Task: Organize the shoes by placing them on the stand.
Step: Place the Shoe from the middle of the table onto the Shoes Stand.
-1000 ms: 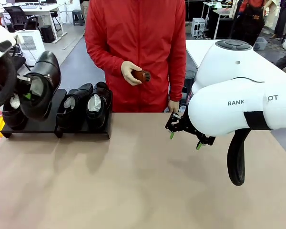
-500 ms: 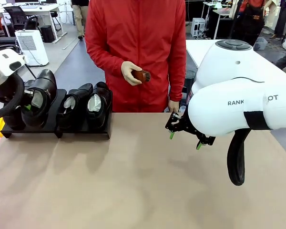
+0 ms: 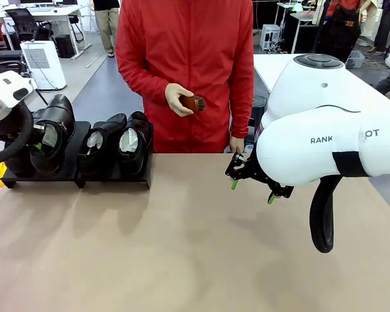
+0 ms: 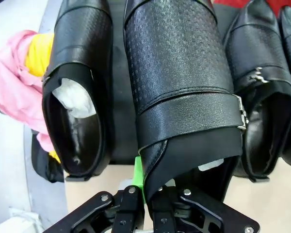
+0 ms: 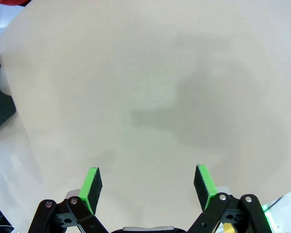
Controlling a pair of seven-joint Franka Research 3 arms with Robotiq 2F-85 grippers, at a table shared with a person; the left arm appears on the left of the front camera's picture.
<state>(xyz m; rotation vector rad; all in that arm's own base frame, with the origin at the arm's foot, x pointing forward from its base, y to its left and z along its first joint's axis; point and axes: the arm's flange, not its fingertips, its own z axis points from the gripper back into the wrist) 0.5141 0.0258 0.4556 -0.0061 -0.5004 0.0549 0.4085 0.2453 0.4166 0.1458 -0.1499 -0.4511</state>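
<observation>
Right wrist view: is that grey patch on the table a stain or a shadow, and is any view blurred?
Right wrist view: a soft-edged shadow on the table beyond the open right gripper. Left wrist view: sharp on the held shoe, bent by the wide lens. Front view: crisp, shoe shadows before the stand.

Front view: the only legible print was on the white casing of the right arm (image 3: 338, 140), at about 3 o'clock in the picture. Black capitals read "RANK" and, further toward 3 o'clock, "OT"; the letters between were hidden by the curve of the casing. No print could be read on the shoes (image 3: 107, 144), the stand (image 3: 75, 172) or the person's red jacket (image 3: 182, 58). Both wrist views carried no readable text
</observation>
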